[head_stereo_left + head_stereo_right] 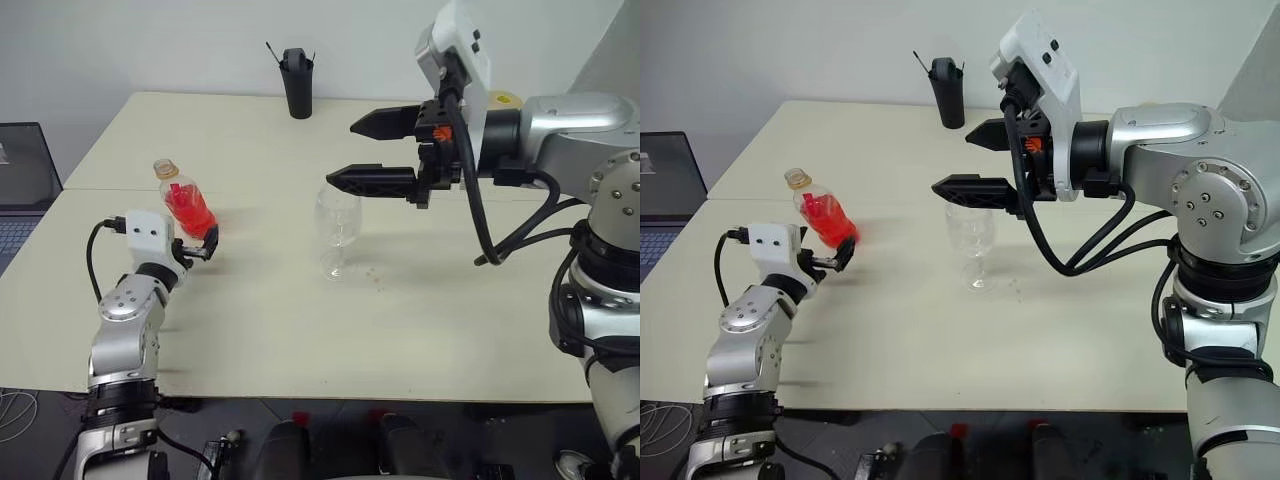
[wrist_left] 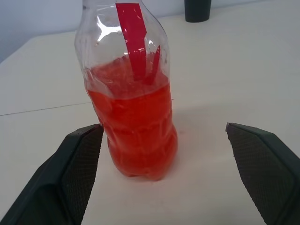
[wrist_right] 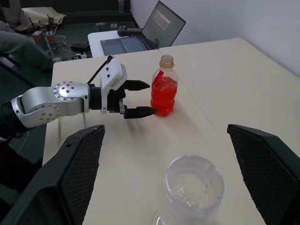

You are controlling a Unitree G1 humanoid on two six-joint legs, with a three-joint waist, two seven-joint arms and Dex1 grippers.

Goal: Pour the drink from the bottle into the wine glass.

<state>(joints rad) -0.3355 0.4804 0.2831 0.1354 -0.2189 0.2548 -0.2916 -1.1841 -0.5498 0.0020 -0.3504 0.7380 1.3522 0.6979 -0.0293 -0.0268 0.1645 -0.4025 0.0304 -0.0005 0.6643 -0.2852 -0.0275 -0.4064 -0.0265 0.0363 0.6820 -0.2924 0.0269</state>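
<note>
squat clear bottle (image 1: 183, 197), red drink (image 2: 133, 133)

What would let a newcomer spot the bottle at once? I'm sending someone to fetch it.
On the pale table, look toward the robot's left side, just in front of its open left hand. There stands the bottle, small, clear and half full of bright red drink. The wine glass nearby is empty and stemmed; the black cup is opaque.

Silver-grey metal arms with rounded joint housings dotted with small screws, white boxy wrist modules. Black cables looping from the right gripper (image 1: 355, 152) module back along the forearm, an orange tab at its finger base; another black cable plugged into the left gripper (image 3: 140, 98) module. Black, wedge-shaped fingers (image 2: 77, 168) with textured pads.
</note>
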